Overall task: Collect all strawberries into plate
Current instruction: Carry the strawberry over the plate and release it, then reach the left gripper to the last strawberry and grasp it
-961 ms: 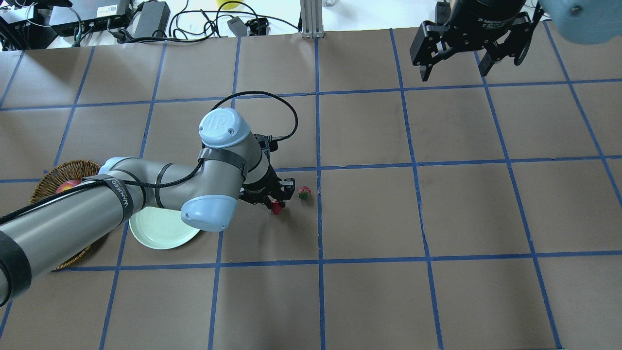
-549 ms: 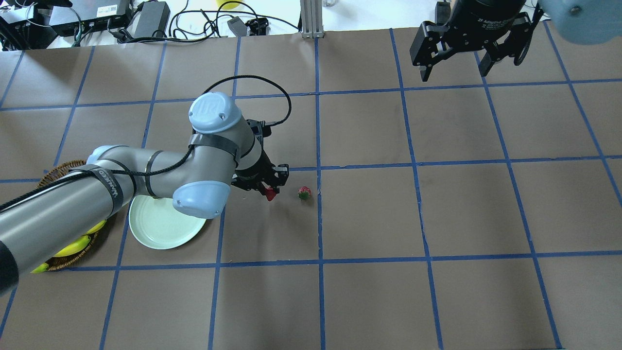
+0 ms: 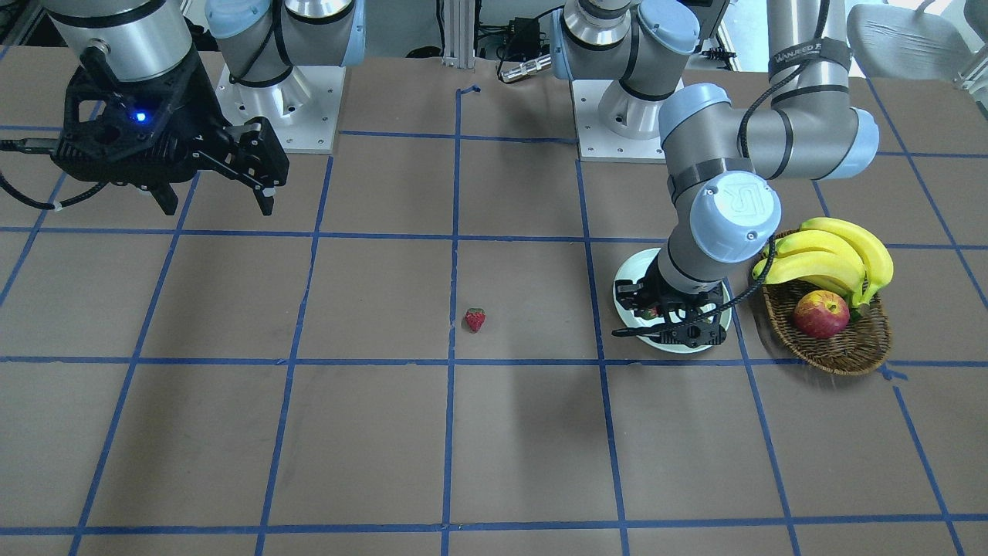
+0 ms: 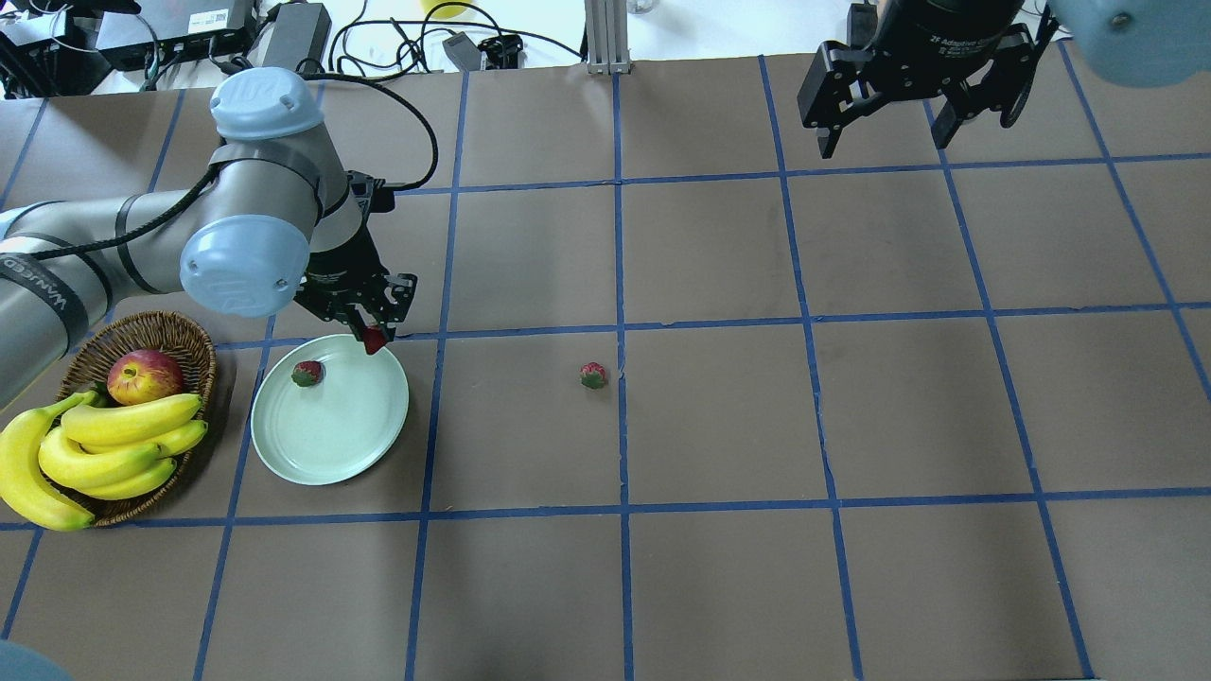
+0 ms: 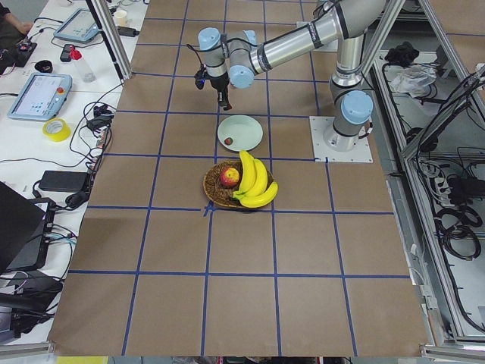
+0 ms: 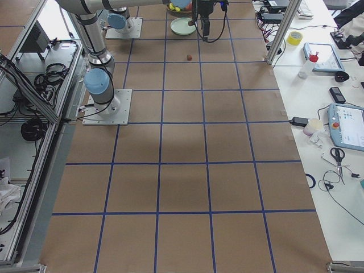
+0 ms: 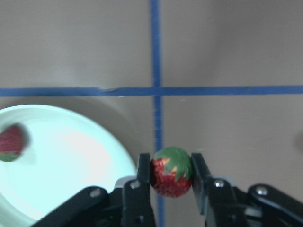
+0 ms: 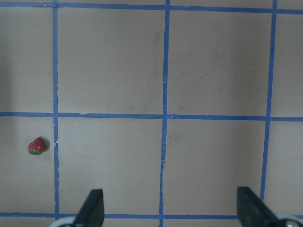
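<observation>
My left gripper (image 4: 375,340) is shut on a strawberry (image 7: 171,171), held just above the far right rim of the mint-green plate (image 4: 331,435). A second strawberry (image 4: 306,373) lies on the plate near its far left side; it also shows in the left wrist view (image 7: 10,143). A third strawberry (image 4: 593,375) lies on the brown table, right of the plate; it shows in the front view (image 3: 475,319) and the right wrist view (image 8: 37,145). My right gripper (image 4: 885,142) is open and empty, high over the far right of the table.
A brown wicker basket (image 4: 189,342) with a red apple (image 4: 144,375) and a bunch of bananas (image 4: 90,449) stands left of the plate. Cables and power bricks (image 4: 293,33) lie beyond the table's far edge.
My left arm has carried the strawberry leftward and toward the far side, from beside the third strawberry to the plate's far right rim. The basket's fruit and the plate's strawberry are now uncovered. The right gripper stays put.
</observation>
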Robot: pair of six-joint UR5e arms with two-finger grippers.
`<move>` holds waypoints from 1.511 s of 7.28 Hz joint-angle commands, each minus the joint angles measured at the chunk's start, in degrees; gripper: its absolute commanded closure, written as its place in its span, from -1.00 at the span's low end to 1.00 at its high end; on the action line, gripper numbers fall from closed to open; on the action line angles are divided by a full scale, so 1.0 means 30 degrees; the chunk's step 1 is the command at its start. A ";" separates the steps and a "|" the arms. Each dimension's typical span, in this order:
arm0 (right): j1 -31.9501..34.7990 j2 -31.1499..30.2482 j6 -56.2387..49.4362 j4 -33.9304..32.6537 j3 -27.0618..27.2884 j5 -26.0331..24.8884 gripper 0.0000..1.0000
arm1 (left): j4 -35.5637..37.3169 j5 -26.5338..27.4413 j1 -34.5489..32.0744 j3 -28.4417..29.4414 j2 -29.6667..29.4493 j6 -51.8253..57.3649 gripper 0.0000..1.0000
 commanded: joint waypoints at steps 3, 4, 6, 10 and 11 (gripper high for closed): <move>-0.0001 0.0009 0.0000 -0.0036 0.0000 0.0000 -1.00 | 0.0131 0.0178 0.2196 -0.1658 0.0027 0.2404 -0.54; -0.0001 0.0009 0.0000 -0.0008 0.0000 0.0000 -1.00 | 0.0217 0.0120 0.2197 -0.1601 0.0027 0.2404 -1.00; -0.0001 0.0009 0.0000 -0.0036 0.0000 0.0000 -1.00 | 0.0218 -0.0143 0.1703 -0.1105 0.0552 0.2143 -1.00; -0.0001 0.0009 -0.0029 -0.0037 0.0000 0.0029 -1.00 | 0.2018 -0.2635 -0.2738 -0.0721 0.0820 -0.4577 -1.00; -0.0001 0.0009 -0.0029 -0.0037 0.0000 0.0058 -1.00 | 0.3862 -0.2780 -0.4030 -0.0779 0.0325 -0.6628 -1.00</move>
